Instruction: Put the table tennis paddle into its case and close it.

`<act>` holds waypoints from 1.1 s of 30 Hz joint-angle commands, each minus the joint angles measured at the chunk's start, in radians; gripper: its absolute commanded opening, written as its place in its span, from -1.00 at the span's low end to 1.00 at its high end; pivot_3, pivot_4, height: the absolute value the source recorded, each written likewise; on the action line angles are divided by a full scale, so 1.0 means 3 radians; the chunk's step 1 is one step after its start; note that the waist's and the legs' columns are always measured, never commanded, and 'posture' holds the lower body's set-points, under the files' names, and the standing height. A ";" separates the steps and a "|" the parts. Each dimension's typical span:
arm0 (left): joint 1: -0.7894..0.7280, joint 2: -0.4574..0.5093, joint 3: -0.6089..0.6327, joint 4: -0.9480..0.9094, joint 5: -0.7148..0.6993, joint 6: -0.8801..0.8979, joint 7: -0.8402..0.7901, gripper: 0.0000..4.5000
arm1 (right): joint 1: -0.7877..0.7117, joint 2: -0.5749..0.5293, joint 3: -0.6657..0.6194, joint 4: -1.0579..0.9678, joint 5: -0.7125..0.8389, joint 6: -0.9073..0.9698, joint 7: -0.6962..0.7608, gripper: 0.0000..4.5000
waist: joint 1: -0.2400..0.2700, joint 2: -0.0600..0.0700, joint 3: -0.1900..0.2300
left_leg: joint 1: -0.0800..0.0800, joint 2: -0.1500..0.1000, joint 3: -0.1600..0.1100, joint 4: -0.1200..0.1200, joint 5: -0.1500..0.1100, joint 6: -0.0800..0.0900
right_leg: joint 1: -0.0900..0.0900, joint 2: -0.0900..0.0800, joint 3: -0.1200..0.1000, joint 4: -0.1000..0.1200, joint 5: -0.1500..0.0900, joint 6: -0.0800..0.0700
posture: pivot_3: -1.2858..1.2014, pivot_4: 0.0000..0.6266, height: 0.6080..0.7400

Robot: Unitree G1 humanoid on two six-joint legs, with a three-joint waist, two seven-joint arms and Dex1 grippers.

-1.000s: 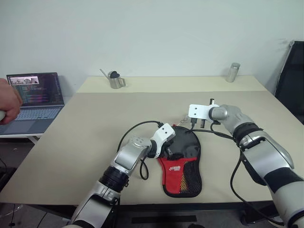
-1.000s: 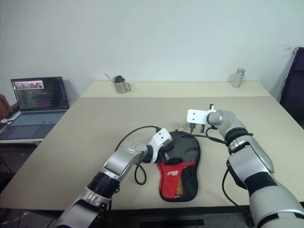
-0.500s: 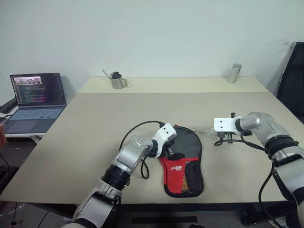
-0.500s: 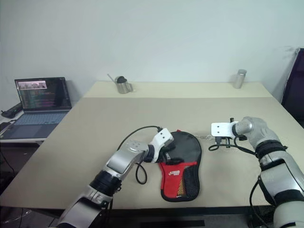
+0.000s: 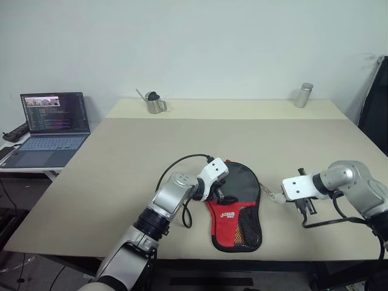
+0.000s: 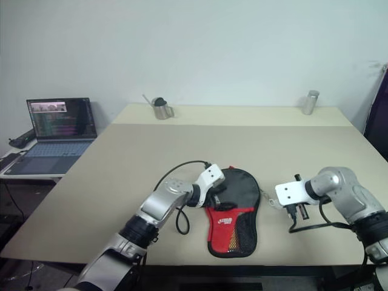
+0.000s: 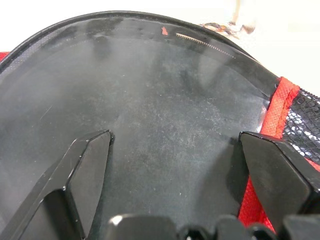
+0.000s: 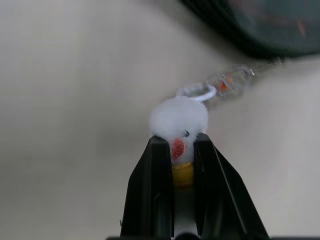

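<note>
While the case (image 5: 236, 209) lies flat near the front edge of the table (image 5: 121, 157), its long axis runs from about 12 o'clock, where the round black head sits, down to 6 o'clock, where the red mesh-pocket end points at the robot. The table tennis paddle cannot be made out apart from the pouch, so it is judged to be inside already.

The left gripper (image 7: 175, 165) rests over the black head from the 9 o'clock side, its 2 fingers (image 7: 85, 170) spread wide with the dark fabric between them, pinning rather than pinching.

The right gripper (image 8: 175, 150) sits off the case at roughly 3 o'clock, clamped narrow on the pom-pom charm (image 8: 179, 120), which the small chain links back toward the rim of the head. That chain looks stretched nearly straight between charm and case.

Closing turns on this line: the pull is held by the right arm, the nearer one to the zip's side, and the zip track follows the curved edge of the head toward 6 o'clock. A pull along that edge, not straight out at 3 o'clock, seems what the next move calls for, with the left hand holding the pouch still.
</note>
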 commanded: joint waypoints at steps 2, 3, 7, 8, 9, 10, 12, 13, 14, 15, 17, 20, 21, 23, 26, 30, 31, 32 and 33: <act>0.0109 0.0011 -0.0160 0.0261 0.0101 0.0086 -0.0030 1.00 | 0.0228 -0.0090 -0.0065 -0.0464 0.0156 0.0114 0.0166 -0.95 | 0.0003 -0.0001 0.0000 | 0.0000 0.0000 0.0000 0.0000 0.0000 0.0000 | 0.0000 0.0000 0.0000 -0.0001 0.0000 0.0000 | 0.03 -0.52 1.00; 0.0109 0.0010 -0.0162 0.0260 0.0103 0.0086 -0.0033 1.00 | 0.0281 -0.0099 -0.0067 -0.0532 0.0172 0.0130 0.0181 -0.95 | 0.0005 -0.0001 0.0000 | 0.0000 0.0000 0.0000 0.0000 0.0000 0.0000 | 0.0000 0.0000 0.0000 -0.0001 0.0000 0.0000 | 0.03 -0.52 1.00; 0.0099 -0.0001 -0.0167 0.0280 0.0117 0.0075 -0.0036 1.00 | 0.0540 -0.0180 -0.0071 -0.0782 0.0231 0.0137 0.0245 -0.95 | 0.0014 -0.0002 -0.0001 | 0.0000 0.0001 -0.0001 0.0000 0.0000 0.0000 | 0.0001 -0.0001 -0.0001 -0.0001 -0.0004 0.0006 | 0.03 -0.52 1.00; 0.0096 -0.0003 -0.0167 0.0286 0.0119 0.0072 -0.0036 1.00 | 0.0583 -0.0187 -0.0080 -0.0826 0.0251 0.0150 0.0255 -0.95 | 0.0015 -0.0002 -0.0001 | 0.0000 0.0001 -0.0001 0.0000 0.0000 0.0000 | 0.0001 -0.0001 -0.0001 -0.0002 -0.0005 0.0008 | 0.03 -0.52 1.00; 0.0093 -0.0005 -0.0169 0.0292 0.0121 0.0069 -0.0036 1.00 | 0.0650 -0.0207 -0.0075 -0.0913 0.0278 0.0162 0.0288 -0.95 | 0.0017 -0.0002 -0.0001 | 0.0000 0.0001 -0.0001 0.0000 0.0000 0.0000 | 0.0001 -0.0001 -0.0001 -0.0002 -0.0005 0.0008 | 0.03 -0.52 1.00; 0.0090 -0.0007 -0.0170 0.0299 0.0123 0.0065 -0.0036 1.00 | 0.0697 -0.0221 -0.0073 -0.0976 0.0294 0.0170 0.0311 -0.95 | 0.0022 -0.0003 -0.0002 | 0.0000 0.0001 -0.0001 0.0000 0.0000 0.0000 | 0.0001 -0.0001 -0.0001 -0.0002 -0.0005 0.0008 | 0.03 -0.52 1.00; 0.0087 -0.0013 -0.0173 0.0309 0.0126 0.0060 -0.0033 1.00 | 0.0804 -0.0255 -0.0072 -0.1121 0.0354 0.0184 0.0374 -0.95 | 0.0030 -0.0003 -0.0002 | 0.0000 0.0002 -0.0002 -0.0001 0.0000 0.0000 | 0.0001 -0.0001 -0.0003 -0.0002 -0.0006 0.0009 | 0.03 -0.52 1.00; 0.0086 -0.0015 -0.0175 0.0314 0.0128 0.0056 -0.0034 1.00 | 0.0848 -0.0264 -0.0079 -0.1177 0.0390 0.0200 0.0394 -0.95 | 0.0033 -0.0005 -0.0003 | 0.0000 0.0002 -0.0002 -0.0001 0.0000 0.0000 | 0.0001 -0.0001 -0.0003 -0.0002 -0.0007 0.0011 | 0.03 -0.52 1.00; 0.0084 -0.0014 -0.0174 0.0320 0.0129 0.0052 -0.0037 1.00 | 0.0873 -0.0267 -0.0082 -0.1216 0.0413 0.0219 0.0409 -0.95 | 0.0034 -0.0005 -0.0003 | 0.0000 0.0002 -0.0002 -0.0001 -0.0001 0.0000 | 0.0002 -0.0001 -0.0003 -0.0002 -0.0008 0.0012 | 0.03 -0.52 1.00; 0.0079 -0.0015 -0.0173 0.0330 0.0132 0.0047 -0.0038 1.00 | 0.0926 -0.0292 -0.0082 -0.1261 0.0446 0.0197 0.0438 -0.95 | 0.0035 -0.0005 -0.0003 | 0.0000 0.0002 -0.0002 -0.0001 -0.0001 0.0000 | 0.0002 -0.0001 -0.0003 -0.0002 -0.0008 0.0012 | 0.03 -0.52 1.00; 0.0062 -0.0017 -0.0172 0.0357 0.0143 0.0036 -0.0038 1.00 | 0.1027 -0.0336 -0.0080 -0.1358 0.0515 0.0162 0.0504 -0.95 | 0.0051 -0.0006 -0.0003 | 0.0000 0.0002 -0.0003 -0.0001 -0.0001 0.0000 | 0.0002 -0.0001 -0.0003 -0.0003 -0.0009 0.0013 | 0.03 -0.52 1.00; 0.0043 -0.0020 -0.0171 0.0384 0.0154 0.0025 -0.0045 1.00 | 0.1117 -0.0388 -0.0074 -0.1467 0.0586 0.0127 0.0578 -0.95 | 0.0069 -0.0006 -0.0004 | 0.0000 0.0002 -0.0003 -0.0001 -0.0002 0.0001 | 0.0002 -0.0001 -0.0004 -0.0003 -0.0010 0.0015 | 0.03 -0.52 1.00; 0.0040 -0.0020 -0.0176 0.0389 0.0157 0.0024 -0.0049 1.00 | 0.1140 -0.0398 -0.0061 -0.1502 0.0602 0.0100 0.0608 -0.95 | 0.0073 -0.0007 -0.0003 | 0.0000 0.0002 -0.0002 -0.0001 -0.0002 0.0001 | 0.0002 -0.0001 -0.0003 -0.0003 -0.0011 0.0015 | 0.03 -0.52 1.00; 0.0051 -0.0022 -0.0202 0.0376 0.0163 0.0035 -0.0064 1.00 | 0.1198 -0.0427 -0.0026 -0.1582 0.0634 0.0038 0.0670 -0.95 | 0.0077 -0.0007 -0.0003 | 0.0000 0.0002 -0.0003 -0.0001 -0.0002 0.0001 | 0.0002 -0.0001 -0.0004 -0.0003 -0.0011 0.0016 | 0.03 -0.52 1.00; 0.0081 -0.0015 -0.0233 0.0331 0.0162 0.0061 -0.0089 1.00 | 0.1264 -0.0456 0.0012 -0.1681 0.0654 0.0000 0.0726 -0.95 | 0.0078 -0.0008 -0.0004 | -0.0001 0.0002 -0.0003 -0.0002 -0.0003 0.0002 | 0.0002 -0.0001 -0.0004 -0.0004 -0.0012 0.0017 | 0.03 -0.52 1.00; 0.0125 0.0010 -0.0268 0.0276 0.0163 0.0096 -0.0126 1.00 | 0.1356 -0.0533 0.0077 -0.1875 0.0695 -0.0011 0.0829 -0.95 | 0.0081 -0.0009 -0.0005 | -0.0002 0.0002 -0.0003 -0.0002 -0.0005 0.0003 | 0.0002 -0.0003 -0.0005 -0.0005 -0.0014 0.0018 | 0.03 -0.52 1.00; 0.0135 0.0016 -0.0277 0.0266 0.0165 0.0103 -0.0134 1.00 | 0.1373 -0.0560 0.0092 -0.1920 0.0706 -0.0023 0.0868 -0.95 | 0.0081 -0.0009 -0.0005 | -0.0002 0.0002 -0.0004 -0.0002 -0.0006 0.0003 | 0.0002 -0.0003 -0.0005 -0.0005 -0.0015 0.0019 | 0.03 -0.52 1.00; 0.0144 0.0019 -0.0286 0.0254 0.0168 0.0111 -0.0139 1.00 | 0.1390 -0.0583 0.0105 -0.1956 0.0715 -0.0044 0.0903 -0.95 | 0.0081 -0.0009 -0.0006 | -0.0002 0.0002 -0.0003 -0.0002 -0.0008 0.0003 | 0.0002 -0.0003 -0.0005 -0.0005 -0.0016 0.0018 | 0.03 -0.52 1.00; 0.0154 0.0025 -0.0295 0.0242 0.0170 0.0120 -0.0147 1.00 | 0.1402 -0.0601 0.0126 -0.1988 0.0715 -0.0072 0.0938 -0.95 | 0.0082 -0.0009 -0.0006 | -0.0002 0.0002 -0.0003 -0.0002 -0.0009 0.0003 | 0.0002 -0.0003 -0.0005 -0.0005 -0.0018 0.0019 | 0.03 -0.52 1.00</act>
